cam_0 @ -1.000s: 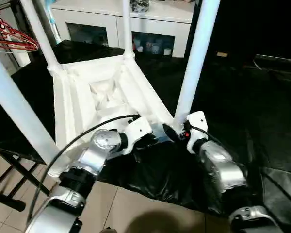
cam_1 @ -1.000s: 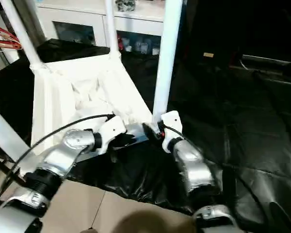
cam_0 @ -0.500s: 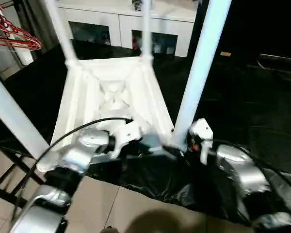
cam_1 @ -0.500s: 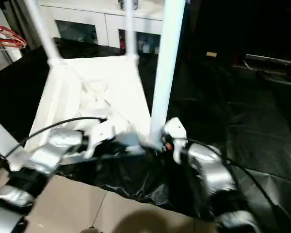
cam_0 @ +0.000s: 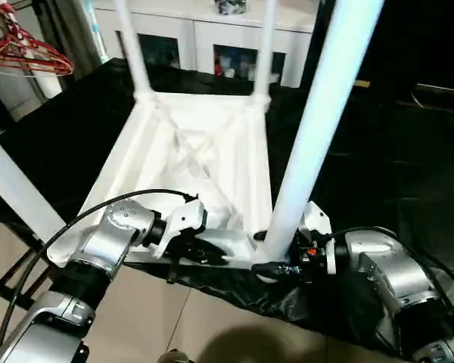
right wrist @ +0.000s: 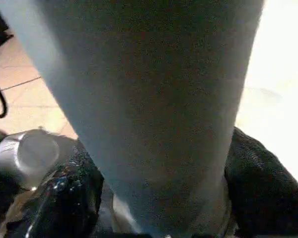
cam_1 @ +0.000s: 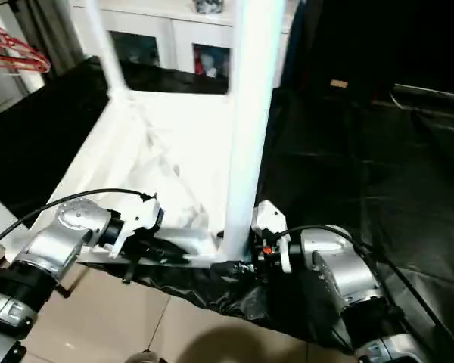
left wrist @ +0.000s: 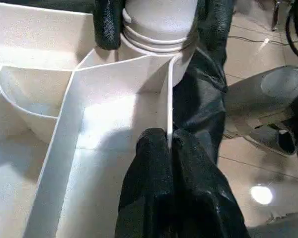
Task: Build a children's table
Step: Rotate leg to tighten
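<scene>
- The children's table [cam_0: 204, 151] lies upside down on a surface covered with black sheet [cam_0: 408, 174], its ribbed underside facing up and its legs pointing upward. Since a second ago the near edge has come closer to the robot, and the near right leg [cam_0: 318, 128] now rises almost straight in front of the head camera.
- The white cabinet [cam_0: 212, 30] with glass doors stands behind the table, apart from it.
- The right gripper [cam_0: 276, 266] has swung around to the base of this leg. Its fingers [right wrist: 64, 198] now sit on both sides of the leg, just above the corner socket.
- The left gripper [left wrist: 169, 148] has its fingers together, pinching the thin wall of the top next to that corner.
- Judgement: the left arm steadies the top while the right one turns or presses the last leg in, so the assembly looks nearly done.
</scene>
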`<state>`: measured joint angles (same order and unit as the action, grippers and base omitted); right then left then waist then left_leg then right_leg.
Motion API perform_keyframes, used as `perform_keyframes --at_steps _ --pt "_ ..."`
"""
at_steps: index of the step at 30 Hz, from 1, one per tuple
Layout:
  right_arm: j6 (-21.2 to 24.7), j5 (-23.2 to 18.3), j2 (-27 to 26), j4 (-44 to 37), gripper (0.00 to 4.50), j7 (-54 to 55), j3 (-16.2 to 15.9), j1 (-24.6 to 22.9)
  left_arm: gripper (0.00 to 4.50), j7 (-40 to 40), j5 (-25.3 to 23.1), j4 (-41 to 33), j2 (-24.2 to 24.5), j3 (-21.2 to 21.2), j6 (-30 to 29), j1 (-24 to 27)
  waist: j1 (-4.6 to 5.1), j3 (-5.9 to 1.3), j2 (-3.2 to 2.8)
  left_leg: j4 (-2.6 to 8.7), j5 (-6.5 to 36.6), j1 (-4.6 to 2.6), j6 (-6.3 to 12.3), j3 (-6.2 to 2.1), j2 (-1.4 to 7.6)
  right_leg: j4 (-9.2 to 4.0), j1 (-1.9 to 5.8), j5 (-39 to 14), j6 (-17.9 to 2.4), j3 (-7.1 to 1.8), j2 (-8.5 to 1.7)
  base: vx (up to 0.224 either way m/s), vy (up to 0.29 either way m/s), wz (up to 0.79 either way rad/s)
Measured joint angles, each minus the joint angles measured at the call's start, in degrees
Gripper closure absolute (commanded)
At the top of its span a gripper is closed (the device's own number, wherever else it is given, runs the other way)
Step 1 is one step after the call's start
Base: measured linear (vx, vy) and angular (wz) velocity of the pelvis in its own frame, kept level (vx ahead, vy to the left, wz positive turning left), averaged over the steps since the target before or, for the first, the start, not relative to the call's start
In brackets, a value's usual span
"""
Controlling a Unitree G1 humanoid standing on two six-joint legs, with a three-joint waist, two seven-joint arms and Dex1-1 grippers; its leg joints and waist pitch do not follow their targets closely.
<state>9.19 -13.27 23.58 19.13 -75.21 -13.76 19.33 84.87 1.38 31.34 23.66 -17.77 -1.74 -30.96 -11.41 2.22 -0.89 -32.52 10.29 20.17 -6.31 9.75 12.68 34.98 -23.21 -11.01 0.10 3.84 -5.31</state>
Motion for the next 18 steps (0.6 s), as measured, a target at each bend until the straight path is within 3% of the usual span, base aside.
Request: perform_keyframes --at_steps 3,11,18 --pt "0.7 -0.1 0.1 -0.3 1.84 -0.3 -0.2 0.0 4.50 0.6 0.0 0.0 0.1 -0.1 0.1 0.0 -0.09 0.01 0.02 -0.06 0.0 0.02 0.00 0.01 0.00 0.01 0.00 0.0 0.0 -0.01 0.00 0.000 0.000 0.00" --pt "1.9 -0.4 0.4 -0.9 1.93 -0.3 0.1 -0.3 4.50 0.1 0.1 0.0 -0.2 -0.1 0.2 0.0 -0.23 0.03 0.06 -0.10 0.0 0.05 0.00 0.01 0.01 0.04 0.00 0.0 0.0 0.00 -0.01 0.000 0.000 0.00" --pt "-0.5 0.7 -4.5 3.1 1.94 11.3 4.5 -0.8 4.50 -10.7 -3.2 0.5 -2.3 0.2 3.1 -0.1 0.36 0.06 0.20 -0.07 0.0 -0.01 -0.02 0.04 0.02 0.16 0.11 0.1 -0.1 -0.05 0.00 0.000 0.000 0.00"
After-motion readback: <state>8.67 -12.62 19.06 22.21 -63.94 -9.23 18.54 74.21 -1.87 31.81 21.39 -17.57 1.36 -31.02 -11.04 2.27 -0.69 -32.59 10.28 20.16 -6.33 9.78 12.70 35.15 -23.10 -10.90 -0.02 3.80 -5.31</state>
